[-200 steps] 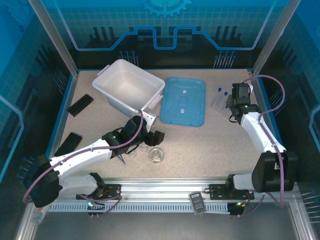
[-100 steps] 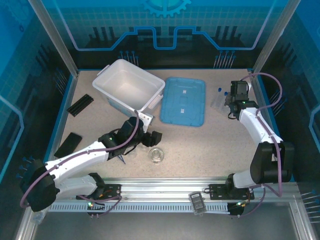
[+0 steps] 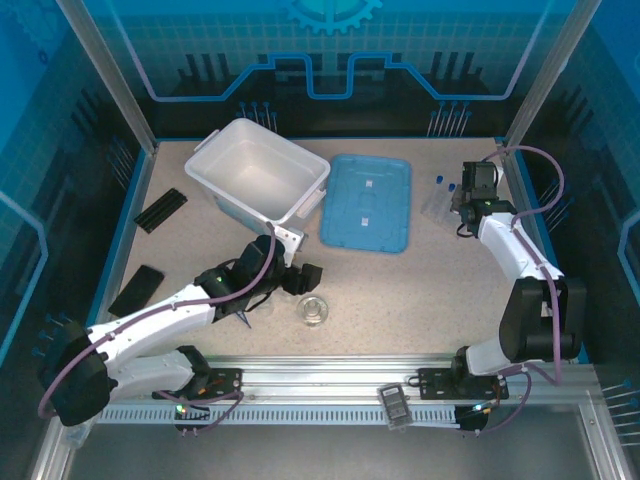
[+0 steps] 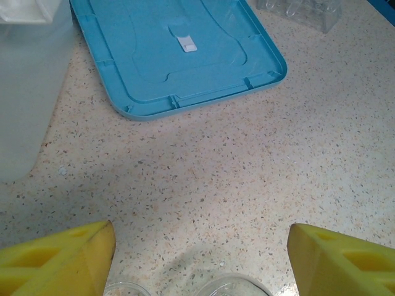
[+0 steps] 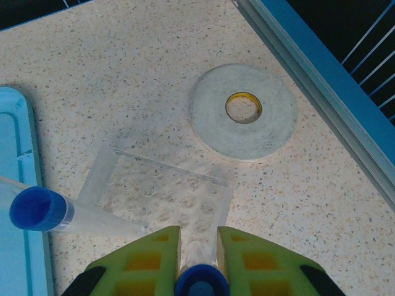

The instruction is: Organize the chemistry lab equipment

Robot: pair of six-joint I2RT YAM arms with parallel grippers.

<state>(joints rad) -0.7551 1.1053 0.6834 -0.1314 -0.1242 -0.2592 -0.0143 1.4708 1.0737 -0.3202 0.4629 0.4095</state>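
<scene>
Blue plastic sits right between the fingers of my right gripper (image 5: 197, 245): the cap of a blue-capped tube (image 5: 197, 282), and my jaws there are drawn narrow on its clear body, which I judge to be a real hold. Below it lies the clear rack (image 5: 162, 192) with its rows of shallow wells. A second tube (image 5: 38, 209) leans at the rack's left side, and the white tape ring (image 5: 244, 111) rests just beyond the rack, near the blue table rail. So the step in hand is dealing with the tubes at the far right of the table, either seating this one in a well or lifting it clear; I cannot tell which. The next move calls for keeping the tube upright and not knocking its neighbour. My left gripper (image 4: 200, 246) hangs with jaws wide and empty, well above the speckled tabletop. A small beaker (image 4: 123, 288) and the round dish (image 4: 231, 285) sit below it at the near edge, with the blue lid (image 4: 179, 55) and white bin (image 4: 24, 92) beyond. Closing on either glass needs a gentle, centred squeeze. As for writing, I can read none: the lid bears only two small blank white tabs, and the tape's yellow core shows no legible print.
</scene>
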